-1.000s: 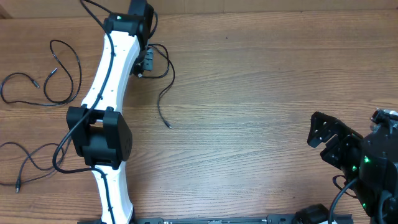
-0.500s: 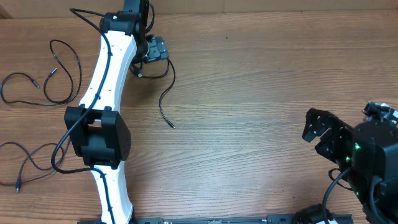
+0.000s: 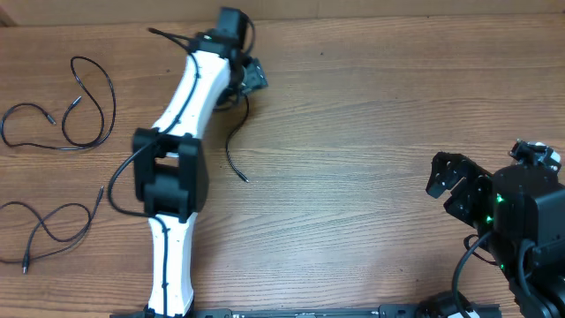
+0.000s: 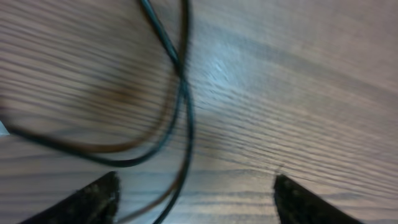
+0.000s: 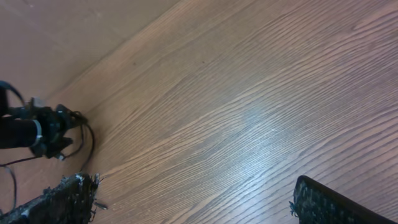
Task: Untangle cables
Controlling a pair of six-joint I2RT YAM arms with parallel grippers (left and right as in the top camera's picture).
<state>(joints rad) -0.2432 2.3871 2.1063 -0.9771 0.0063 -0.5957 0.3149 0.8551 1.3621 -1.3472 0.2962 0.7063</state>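
Lying beside wide left tool, cable runs far-to-near, tip nearward; right tool wide.

The right gripper stood wide open, its 2 black, rough-edged fingertips in the bottom corners with only bare wood between them. The brown wood-grain table filled most of the view, its grain running diagonally from lower left to upper right. Beyond its far edge, a plain tan surface took the upper left. At the left edge sat the left arm's black gripper, too small to show how its jaws stood. Just beside it, 1 thin black cable curved in an arc, well apart from the right gripper
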